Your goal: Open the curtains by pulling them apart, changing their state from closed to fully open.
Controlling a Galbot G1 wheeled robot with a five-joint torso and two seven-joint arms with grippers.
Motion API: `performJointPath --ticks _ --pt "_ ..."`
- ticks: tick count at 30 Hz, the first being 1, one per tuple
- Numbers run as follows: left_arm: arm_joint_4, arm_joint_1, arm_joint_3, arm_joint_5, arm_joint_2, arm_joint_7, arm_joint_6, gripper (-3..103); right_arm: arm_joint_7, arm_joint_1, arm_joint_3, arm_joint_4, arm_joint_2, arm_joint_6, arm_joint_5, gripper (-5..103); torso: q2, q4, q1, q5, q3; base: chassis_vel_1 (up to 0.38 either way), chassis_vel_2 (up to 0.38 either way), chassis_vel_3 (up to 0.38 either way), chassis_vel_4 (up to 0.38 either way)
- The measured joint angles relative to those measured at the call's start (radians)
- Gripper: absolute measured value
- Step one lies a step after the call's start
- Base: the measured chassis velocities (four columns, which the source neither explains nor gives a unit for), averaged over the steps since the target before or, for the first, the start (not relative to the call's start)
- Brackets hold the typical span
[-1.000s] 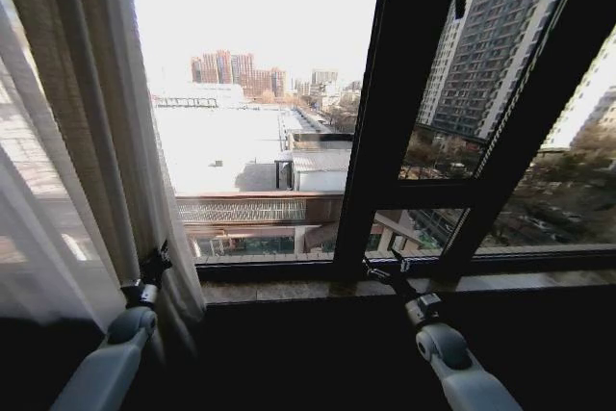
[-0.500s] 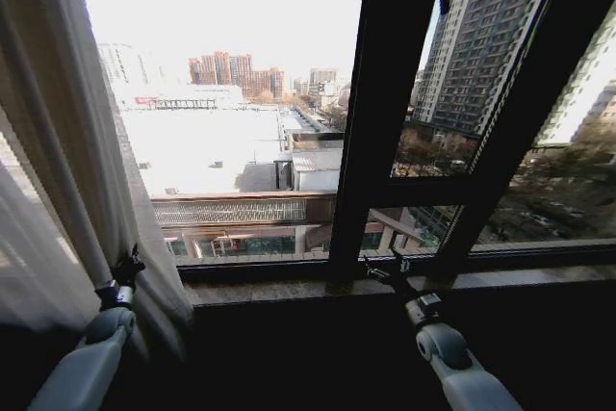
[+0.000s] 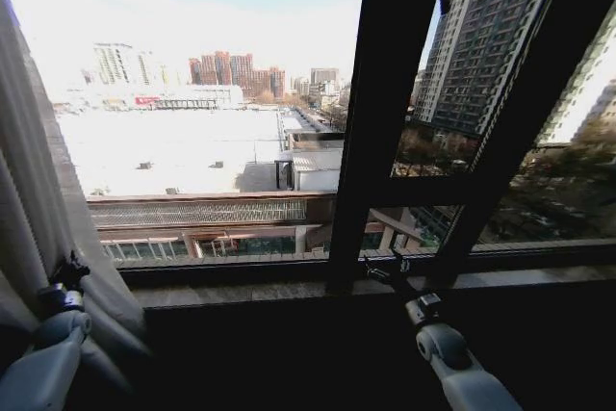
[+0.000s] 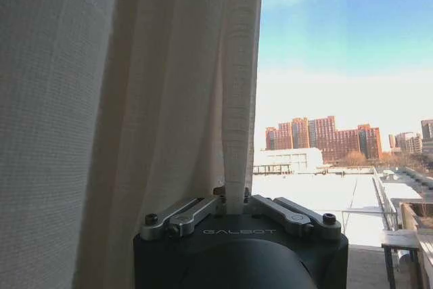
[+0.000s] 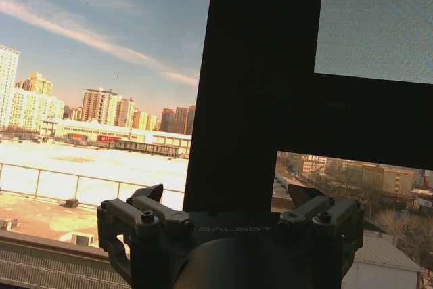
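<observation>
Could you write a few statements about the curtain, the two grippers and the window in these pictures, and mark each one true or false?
1. The left gripper is shut on the curtain. True.
2. The curtain hangs across the middle of the window. False: it is bunched at the left edge of the head view, leaving the glass bare.
3. The right gripper holds a curtain fold. False: it is open and holds nothing, near the window sill.
4. A dark window frame stands upright ahead of the right gripper. True.
5. The left gripper grips the curtain's edge. True.
</observation>
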Motion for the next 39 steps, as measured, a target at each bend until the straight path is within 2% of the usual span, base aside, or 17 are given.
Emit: performJointPath --ticks 1,5,9,28,35,39 --pt "0.0 0.0 0.0 0.0 0.0 0.0 0.0 0 0.0 0.0 0.0 0.0 0.0 0.0 0.0 100 0.0 0.0 0.0 0.0 0.0 0.0 0.0 0.0 0.0" --pt "-0.139 0.047 0.047 -0.099 -0.033 0.056 -0.004 0 0.0 0.0 0.0 0.0 0.0 0.0 0.0 100 0.0 -0.0002 0.0 0.0 0.0 0.0 0.0 0.0 0.0" --pt "-0.19 0.059 0.059 -0.092 -0.05 0.071 -0.003 0 0.0 0.0 0.0 0.0 0.0 0.0 0.0 100 0.0 -0.0002 0.0 0.0003 0.0 0.0 0.0 0.0 0.0" --pt "-0.172 0.063 0.056 -0.076 -0.035 0.074 -0.016 0 0.0 0.0 0.0 0.0 0.0 0.0 0.0 100 0.0 0.0009 0.0 -0.0003 0.0 0.065 0.068 -0.065 -0.063" --pt "-0.164 0.064 0.055 -0.075 -0.034 0.076 -0.021 0 0.0 0.0 0.0 0.0 0.0 0.0 0.0 100 0.0 -0.0006 0.0 0.0008 0.0 0.007 0.003 -0.003 -0.006" --pt "-0.162 0.064 0.055 -0.075 -0.033 0.076 -0.021 0 0.0 0.0 0.0 0.0 0.0 0.0 0.0 100 0.0 -0.0003 0.0 0.0004 0.0 0.0 0.0 0.0 0.0"
